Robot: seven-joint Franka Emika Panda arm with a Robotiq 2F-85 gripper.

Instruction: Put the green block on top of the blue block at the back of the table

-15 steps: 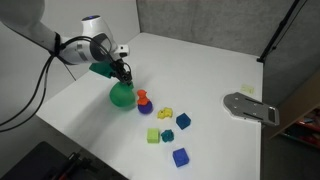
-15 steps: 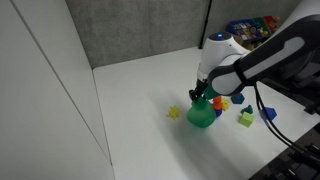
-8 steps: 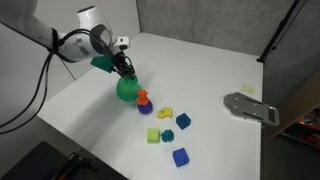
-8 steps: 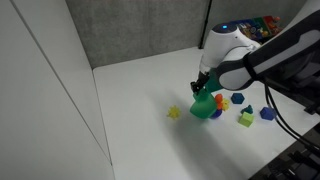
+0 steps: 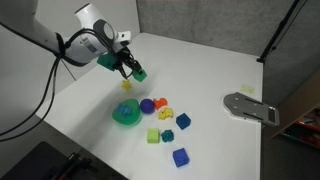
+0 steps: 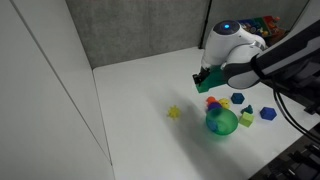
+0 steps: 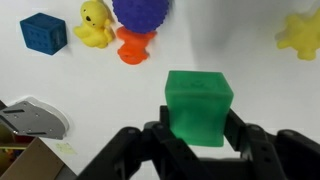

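Observation:
My gripper [image 5: 134, 70] is shut on the green block [image 5: 139, 73] and holds it in the air above the table. It also shows in an exterior view [image 6: 206, 82]. In the wrist view the green block [image 7: 199, 107] sits between both fingers [image 7: 199, 135]. The blue block, a small dark navy cube [image 5: 184, 121], stands on the table beyond the toy cluster, apart from the gripper. In the wrist view it [image 7: 43, 32] is at the top left, next to a yellow duck [image 7: 93, 22].
A green bowl [image 5: 126, 113] sits by a purple ball [image 5: 147, 105], an orange piece [image 5: 160, 102] and the yellow duck [image 5: 165, 113]. A yellow star [image 5: 127, 85] lies below the gripper. A lime block [image 5: 153, 135], a royal-blue cube [image 5: 180, 157] and a grey device [image 5: 250, 108] are nearby.
The gripper has risen and moved away with the green block. The green bowl, which was up against the gripper, now rests on the table beside the purple ball. The yellow star is uncovered.

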